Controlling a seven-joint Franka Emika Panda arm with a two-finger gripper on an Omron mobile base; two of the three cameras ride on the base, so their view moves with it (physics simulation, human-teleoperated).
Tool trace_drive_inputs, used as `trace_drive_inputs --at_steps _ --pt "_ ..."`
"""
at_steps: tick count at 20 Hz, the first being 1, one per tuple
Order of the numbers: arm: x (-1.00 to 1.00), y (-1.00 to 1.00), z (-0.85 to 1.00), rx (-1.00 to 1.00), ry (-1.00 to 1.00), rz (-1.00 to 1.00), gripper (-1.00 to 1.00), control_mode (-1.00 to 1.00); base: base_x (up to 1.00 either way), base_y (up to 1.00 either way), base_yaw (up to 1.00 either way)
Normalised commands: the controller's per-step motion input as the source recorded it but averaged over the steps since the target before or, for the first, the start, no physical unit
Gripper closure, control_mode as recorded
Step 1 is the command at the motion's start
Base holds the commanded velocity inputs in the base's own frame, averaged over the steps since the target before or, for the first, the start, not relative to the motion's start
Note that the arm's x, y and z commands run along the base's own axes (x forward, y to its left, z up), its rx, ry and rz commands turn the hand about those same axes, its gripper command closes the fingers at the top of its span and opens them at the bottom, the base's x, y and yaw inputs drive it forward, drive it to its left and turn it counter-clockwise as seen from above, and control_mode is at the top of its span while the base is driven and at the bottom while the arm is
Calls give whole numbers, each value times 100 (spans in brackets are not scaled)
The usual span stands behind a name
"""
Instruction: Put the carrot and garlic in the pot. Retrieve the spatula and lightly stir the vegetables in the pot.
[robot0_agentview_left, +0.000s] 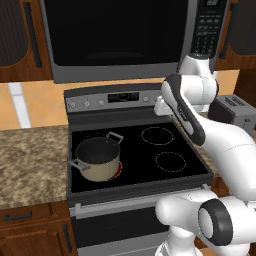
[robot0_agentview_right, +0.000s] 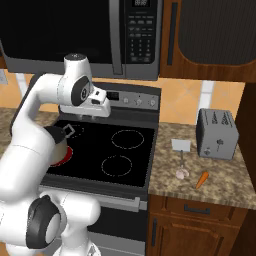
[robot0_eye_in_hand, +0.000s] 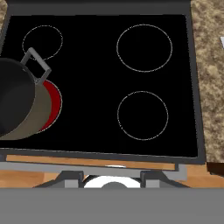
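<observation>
On counter right of stove, small orange carrot (robot0_agentview_right: 201, 179) lying beside whitish garlic (robot0_agentview_right: 181, 173); finger state undiscernible; reaching risks nudging both away

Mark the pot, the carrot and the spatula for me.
pot (robot0_agentview_left: 98, 161): left base view, tan side wall.
carrot (robot0_agentview_right: 202, 179): right base view, middle of the orange stick.
spatula (robot0_agentview_right: 180, 145): right base view, flat grey blade.
</observation>
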Motion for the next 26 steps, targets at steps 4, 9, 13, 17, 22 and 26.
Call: trace_drive_inputs --at_steps 4,9,13,17,22,26 --pt "-13 -8 0 0 0 0 -100 -100 0 0 0" --pt "-19 -76 -1 0 0 -1 -100 -100 0 0 0" --pt "-7 -100 -14 0 0 -8 -100 -100 0 0 0" --pt "0 -100 -33 -1 3 -10 -100 -100 0 0 0" --pt "0 -99 -51 -2 5 -9 -100 -100 0 0 0" --pt "0 -89 -49 -4 1 -4 -100 -100 0 0 0"
